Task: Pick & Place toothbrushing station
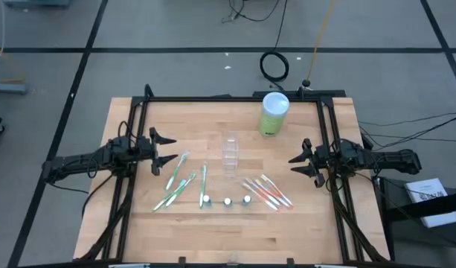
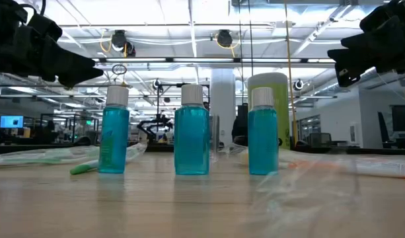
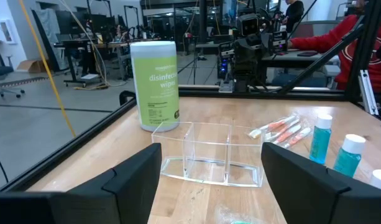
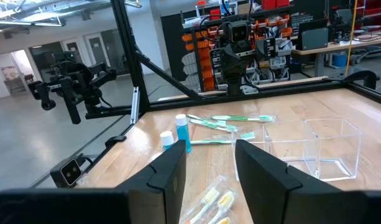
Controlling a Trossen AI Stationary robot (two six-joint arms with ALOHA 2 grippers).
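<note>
A clear plastic box with compartments (image 1: pixel 230 152) stands at the table's middle; it also shows in the left wrist view (image 3: pixel 206 155) and the right wrist view (image 4: pixel 321 146). Green-white toothbrushes (image 1: pixel 179 182) lie flat to its near left, and orange-white ones in clear wrap (image 1: pixel 266 192) to its near right. Three small white-capped bottles of blue liquid (image 2: pixel 191 132) stand upright in a row near the front. My left gripper (image 1: pixel 164 149) is open and empty at the left, above the table. My right gripper (image 1: pixel 298 160) is open and empty at the right.
A lime-green wipes canister with a white lid (image 1: pixel 274 113) stands at the far right of the table. A black frame (image 1: pixel 235 98) runs along the table's far and side edges. A person in red (image 3: pixel 364 43) sits beyond the table.
</note>
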